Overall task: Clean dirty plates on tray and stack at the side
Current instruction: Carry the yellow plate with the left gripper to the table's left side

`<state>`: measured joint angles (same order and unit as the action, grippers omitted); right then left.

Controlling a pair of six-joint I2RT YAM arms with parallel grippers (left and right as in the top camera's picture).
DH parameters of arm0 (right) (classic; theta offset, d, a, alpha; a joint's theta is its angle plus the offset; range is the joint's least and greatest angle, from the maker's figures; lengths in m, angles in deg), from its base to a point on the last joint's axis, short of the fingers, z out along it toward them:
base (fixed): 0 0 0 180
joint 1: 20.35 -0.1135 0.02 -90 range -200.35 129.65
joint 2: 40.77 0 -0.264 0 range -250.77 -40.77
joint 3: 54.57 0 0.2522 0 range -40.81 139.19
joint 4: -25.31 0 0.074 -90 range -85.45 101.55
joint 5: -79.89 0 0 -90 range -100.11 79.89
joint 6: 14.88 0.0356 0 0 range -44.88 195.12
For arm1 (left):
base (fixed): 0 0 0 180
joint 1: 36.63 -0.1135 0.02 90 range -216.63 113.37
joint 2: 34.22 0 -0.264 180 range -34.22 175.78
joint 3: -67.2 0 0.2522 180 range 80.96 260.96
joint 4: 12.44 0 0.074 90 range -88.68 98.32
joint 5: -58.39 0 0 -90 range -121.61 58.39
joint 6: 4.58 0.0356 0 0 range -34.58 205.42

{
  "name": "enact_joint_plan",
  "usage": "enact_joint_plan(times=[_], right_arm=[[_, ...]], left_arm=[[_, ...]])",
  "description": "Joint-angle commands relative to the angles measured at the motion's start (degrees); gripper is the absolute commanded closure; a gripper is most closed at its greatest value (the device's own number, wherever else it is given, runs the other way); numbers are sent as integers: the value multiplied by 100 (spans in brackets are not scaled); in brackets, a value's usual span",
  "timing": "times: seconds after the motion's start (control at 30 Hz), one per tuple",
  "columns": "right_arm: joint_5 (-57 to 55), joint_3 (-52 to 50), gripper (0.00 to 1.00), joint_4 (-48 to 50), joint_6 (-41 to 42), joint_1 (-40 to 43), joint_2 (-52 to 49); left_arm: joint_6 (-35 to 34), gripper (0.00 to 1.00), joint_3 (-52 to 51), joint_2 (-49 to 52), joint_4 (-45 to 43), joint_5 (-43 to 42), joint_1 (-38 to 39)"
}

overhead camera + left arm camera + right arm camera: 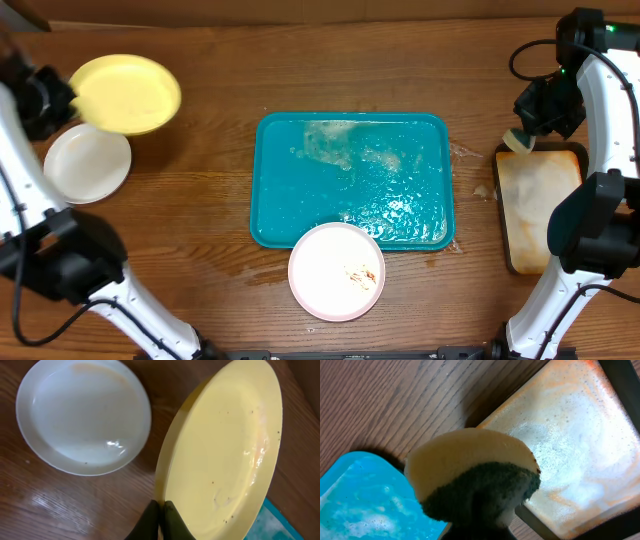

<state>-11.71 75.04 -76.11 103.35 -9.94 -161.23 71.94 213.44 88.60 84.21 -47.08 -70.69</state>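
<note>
- Left gripper (161, 511): fingers (172, 519) closed narrow, pinching the rim of the yellow plate (225, 455). The plate is tilted in the left wrist view, and small dark specks and a wet glint show on its face.
- In the overhead view the yellow plate (125, 93) is at the far left of the table (210, 210), well apart from the teal tray (350, 180). Its near edge overlaps the clean white plate (88, 163).
- Clean white plate (82, 415): flat on the wood just beside the yellow plate, with a faint orange tint at its far rim and a wet glint.
- Smeared white plate (337, 271): lies over the near rim of the teal tray, part on the tray and part on the table. Brown smears sit right of its centre.
- Teal tray: centre of the table, wet, with whitish foam patches at its far side.
- Right gripper (530, 128): clamped on the sponge (470, 480), yellow foam undermost and dark green scouring face towards the fingers. The fingers themselves are mostly hidden.
- The sponge hangs over the far left corner of the small dark-rimmed tray (505, 215), whose inside is foamy whitish-orange.
</note>
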Motion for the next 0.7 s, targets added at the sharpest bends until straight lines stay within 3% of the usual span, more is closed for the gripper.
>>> enact_joint_plan(times=[0.0, 0.27, 0.5, 0.67], right_arm=[[48, 2, 96, -13, -24, 22, 260], [48, 2, 96, -101, -26, 22, 260], [46, 2, 96, -101, -24, 22, 260], [50, 2, 96, -72, -22, 22, 260]], left_arm=[[236, 95, -1095, -291, -501, -531, -426], [-116, 95, -4046, -1178, -2778, -909, -1425], [-310, 96, -4605, -1156, -3480, -1056, -2138], [-323, 96, -4603, -1156, -3644, -1320, -2142]])
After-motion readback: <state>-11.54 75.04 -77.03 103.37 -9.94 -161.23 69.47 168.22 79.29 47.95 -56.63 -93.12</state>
